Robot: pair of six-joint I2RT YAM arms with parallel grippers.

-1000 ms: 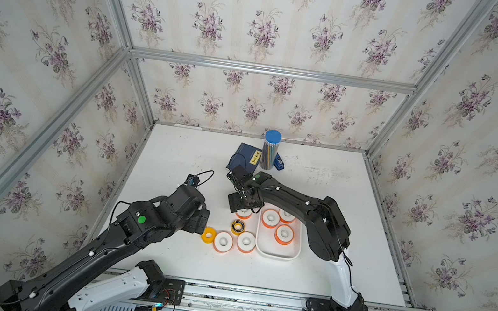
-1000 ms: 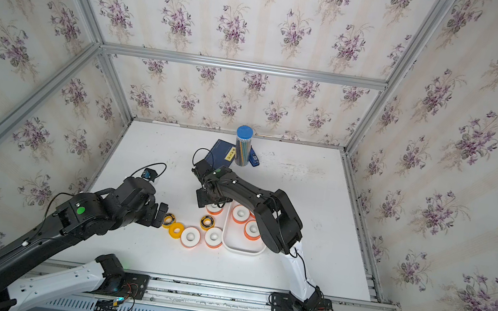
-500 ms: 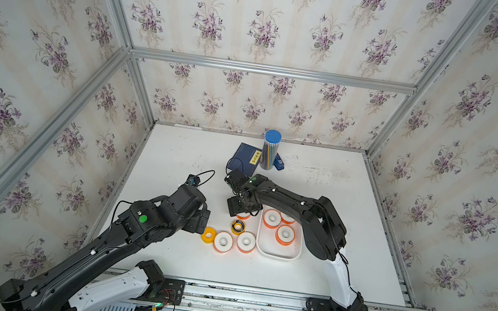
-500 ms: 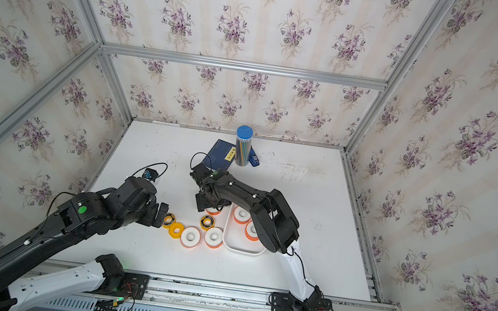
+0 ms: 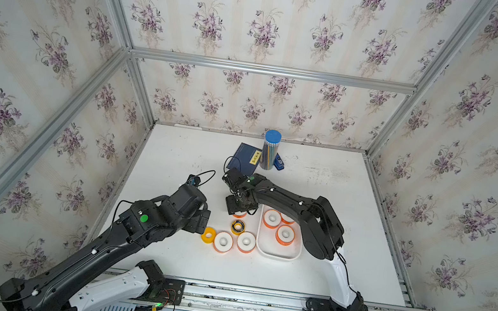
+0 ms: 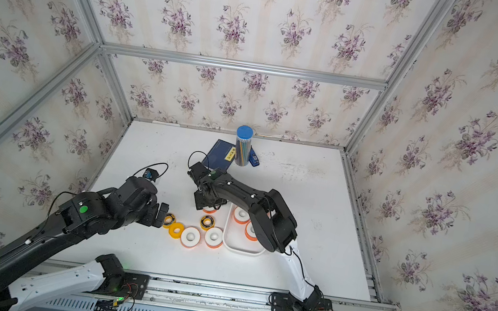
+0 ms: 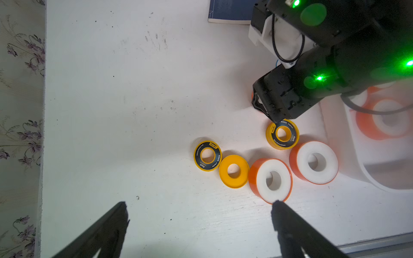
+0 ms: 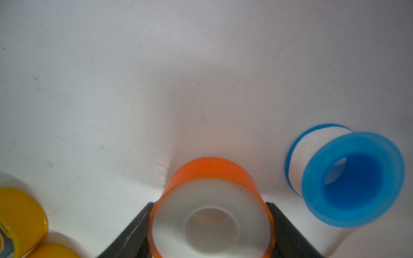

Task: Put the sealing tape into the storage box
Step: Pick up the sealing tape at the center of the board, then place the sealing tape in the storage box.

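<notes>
On the white table (image 5: 337,183), the right gripper (image 8: 210,204) straddles an orange-rimmed roll (image 8: 210,169) at ten o'clock of the box (image 5: 273,252), seemingly to carry it in beside three rolls (image 5: 285,234), though a firm pinch I cannot tell, while the left gripper (image 7: 199,207) hovers wide open.

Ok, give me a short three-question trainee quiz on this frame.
1. True or false: the fingers of the left gripper stand wide open, holding nothing.
2. Which roll sits between the fingers of the right gripper? A plain yellow; B orange-rimmed white-faced roll; C blue-and-white.
3. How many yellow rolls with black centres lie outside the shallow white plastic tray?
Key: 1 true; 2 B; 3 two.
</notes>
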